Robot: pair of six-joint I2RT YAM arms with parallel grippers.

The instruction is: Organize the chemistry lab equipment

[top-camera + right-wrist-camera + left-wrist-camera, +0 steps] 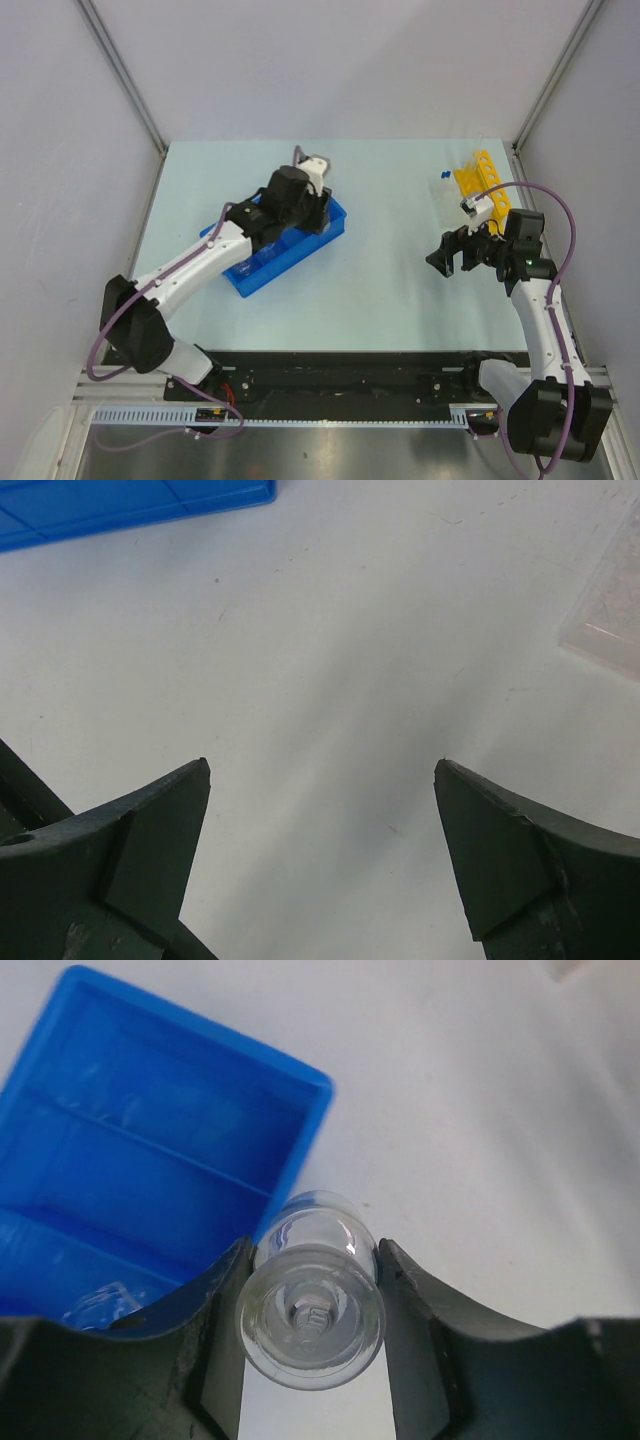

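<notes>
Left gripper [315,1252] is clenched on the small clear glass vial [312,1312], one finger on each side, and we look straight into its round end. The vial sits just off the corner of the blue divided tray [300,1110], outside its wall, over bare table; it is held well clear of the surface. Inside the tray, something clear glints in the near compartment [98,1302], half hidden behind the left finger and too faint to name. From the top view, the left arm's wrist covers the far right end of the tray [290,255], so the vial is out of sight there. On the right, the right gripper [322,770] is released, jaws wide apart above the white table [330,660]. The clear rectangular plate [610,620] is cut off at the frame's right edge. Far right stands the yellow holed rack [483,180], with two blue caps [441,176] just to its left, their tubes too thin to make out.
</notes>
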